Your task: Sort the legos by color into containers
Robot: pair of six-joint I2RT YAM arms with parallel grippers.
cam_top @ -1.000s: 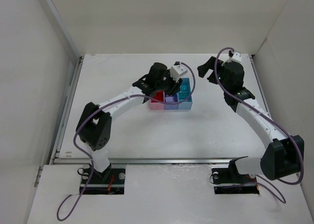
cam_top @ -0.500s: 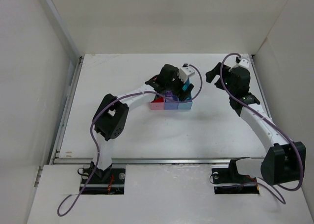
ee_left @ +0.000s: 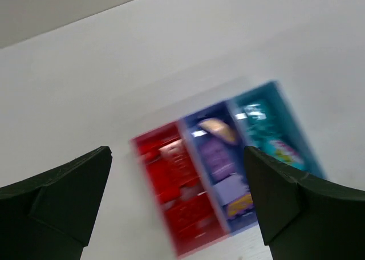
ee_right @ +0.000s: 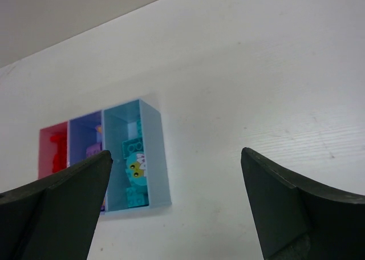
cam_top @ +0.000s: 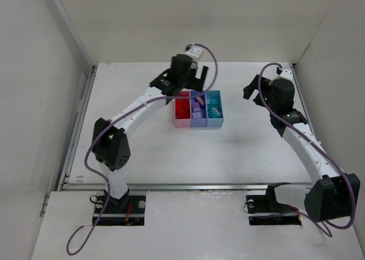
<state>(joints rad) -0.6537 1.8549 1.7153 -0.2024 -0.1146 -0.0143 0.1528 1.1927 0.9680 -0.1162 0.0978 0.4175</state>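
white table, three joined containers resting mid-table

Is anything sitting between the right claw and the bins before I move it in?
Nothing visible does. Only bare table lies between the right claw and the light blue bin, nearest of the three bins. The left claw hangs by their far side, off that path.

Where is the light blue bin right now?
The light blue bin sits at mid-table in the top view, at the right end of the joined row, touching the purple-blue bin, with the right gripper farther right.
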